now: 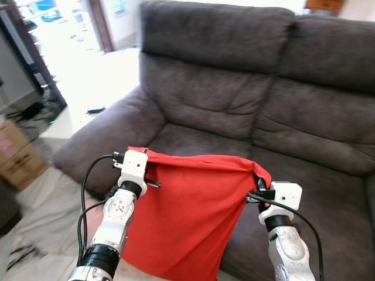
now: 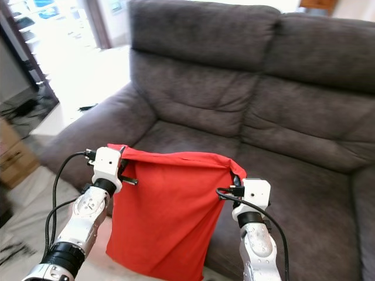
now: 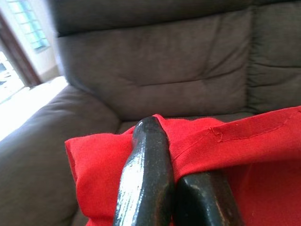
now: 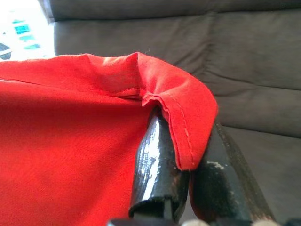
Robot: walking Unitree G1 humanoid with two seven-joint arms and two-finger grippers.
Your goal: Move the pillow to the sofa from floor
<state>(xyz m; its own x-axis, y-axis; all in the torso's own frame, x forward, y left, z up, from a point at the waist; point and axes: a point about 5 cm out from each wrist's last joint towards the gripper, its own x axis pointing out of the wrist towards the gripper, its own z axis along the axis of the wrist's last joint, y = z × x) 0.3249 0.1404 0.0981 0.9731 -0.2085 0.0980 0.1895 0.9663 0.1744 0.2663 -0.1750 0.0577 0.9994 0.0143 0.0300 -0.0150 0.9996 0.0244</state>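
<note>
A red pillow (image 1: 187,216) hangs in the air between my two arms, in front of the dark grey sofa (image 1: 246,99). My left gripper (image 1: 140,153) is shut on the pillow's upper left corner; in the left wrist view its fingers (image 3: 146,169) pinch the red cloth (image 3: 235,141). At the upper right corner my right gripper (image 1: 261,175) is shut on the pillow, with the cloth edge (image 4: 188,117) folded over its fingers (image 4: 155,165). The pillow's lower part sags below the sofa's seat (image 1: 316,193) front.
The sofa's left armrest (image 1: 105,134) is just behind my left arm. A cardboard box (image 1: 17,155) and dark furniture (image 1: 29,64) stand on the left. Pale floor (image 1: 41,205) lies below, with a bright doorway at the back left.
</note>
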